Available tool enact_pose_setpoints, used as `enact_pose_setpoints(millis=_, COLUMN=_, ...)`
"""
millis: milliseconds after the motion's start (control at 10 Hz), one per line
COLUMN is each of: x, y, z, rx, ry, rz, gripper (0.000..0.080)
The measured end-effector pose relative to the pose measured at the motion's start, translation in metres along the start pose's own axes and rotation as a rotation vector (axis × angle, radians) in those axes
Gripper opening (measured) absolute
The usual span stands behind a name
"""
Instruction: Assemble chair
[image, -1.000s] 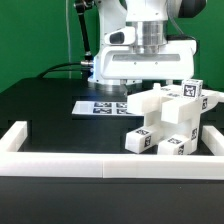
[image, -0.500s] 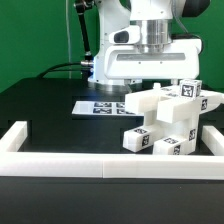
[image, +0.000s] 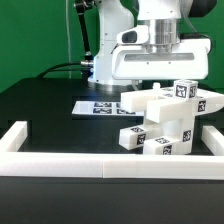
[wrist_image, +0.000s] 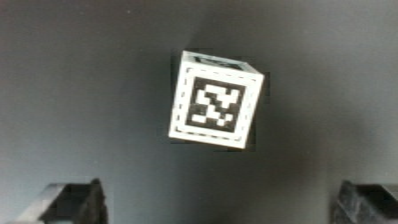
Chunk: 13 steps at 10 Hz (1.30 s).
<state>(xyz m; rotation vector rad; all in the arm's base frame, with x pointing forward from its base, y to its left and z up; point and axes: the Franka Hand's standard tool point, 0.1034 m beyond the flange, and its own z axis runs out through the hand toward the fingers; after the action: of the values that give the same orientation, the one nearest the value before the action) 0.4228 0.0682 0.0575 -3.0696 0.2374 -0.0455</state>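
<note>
Drifting toward the exterior view's right over the last second, the arm now hangs above the far side of the chair, where before it sat more over the cluster's left half. The chair's seat slab also reaches a little further left and looks slightly turned. I judge that the parts were nudged or set down, and that the arm is lining up for its next pick, with nothing yet taken.

The gripper is spread wide and empty. In the wrist view its two fingers stand well apart at the corners, and a tagged block lies between and beyond them, touching neither.

The chair stands on the right side of the black table, near the front. Its near parts sit just behind the border rail, and its right flank is close to the rail's side arm. That leaves little room on the near and right sides. The marker board lies just left of it, on the far side. Open table lies to the left.
</note>
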Motion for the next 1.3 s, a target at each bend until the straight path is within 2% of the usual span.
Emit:
enact_pose_setpoints(millis=300, x=-0.001, y=0.000, z=0.000, rx=-0.001, ry=-0.001, rz=0.000, gripper=0.0649)
enact_pose_setpoints(millis=700, x=-0.025, y=0.009, z=0.012, rx=-0.020, ry=-0.002, rz=0.025, gripper=0.0649)
enact_pose_setpoints(millis=900, x=-0.028, y=0.009, z=0.019, rx=-0.027, ry=-0.004, rz=0.017, gripper=0.0649)
enact_pose_setpoints(millis=1300, x=-0.028, y=0.010, z=0.020, rx=-0.029, ry=-0.004, rz=0.018, gripper=0.0649)
